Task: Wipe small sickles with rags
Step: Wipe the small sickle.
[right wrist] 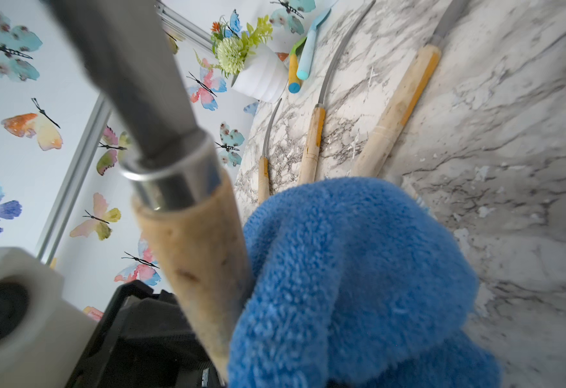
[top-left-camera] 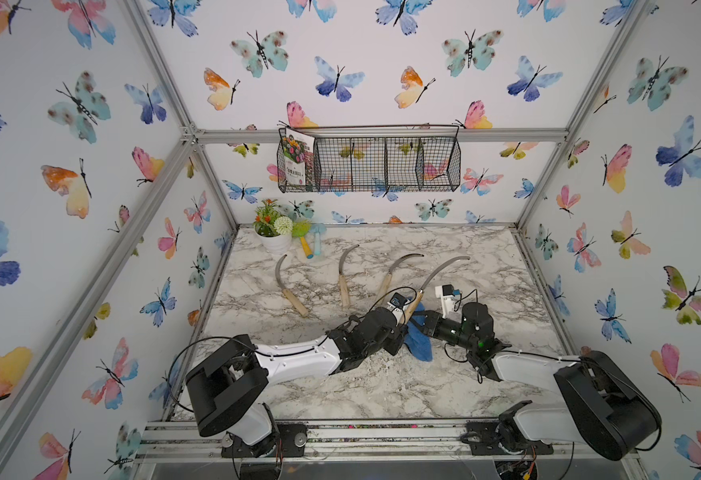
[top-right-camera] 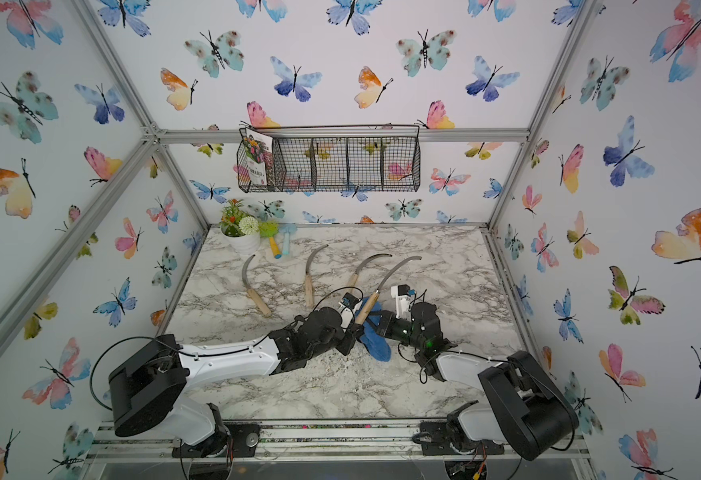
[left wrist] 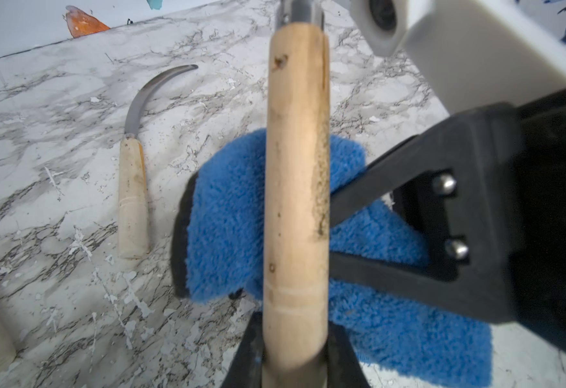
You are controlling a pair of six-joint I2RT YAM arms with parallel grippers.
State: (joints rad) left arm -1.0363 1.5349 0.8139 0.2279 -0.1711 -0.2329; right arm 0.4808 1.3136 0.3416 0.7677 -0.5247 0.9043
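Left wrist view: the left tool (left wrist: 294, 356) was clamped on the wooden handle of a sickle (left wrist: 296, 174).
The right tool (top-left-camera: 420, 321) was pinched together on the blue rag (left wrist: 228, 218), which touched that sickle's handle; three more sickles (top-left-camera: 344, 291) lay on the desk (top-left-camera: 382, 386) beside that sickle.

Obs: held sickle (left wrist: 295, 201) has a pale bare wood handle, matt and dirt-speckled, a bright polished metal ferrule and a dull grey metal blade. Rag (right wrist: 359, 268): blue terry cloth, thick fluffy pile. Tabletop (top-left-camera: 382, 390): smooth marble-print surface with chipped white flecks.
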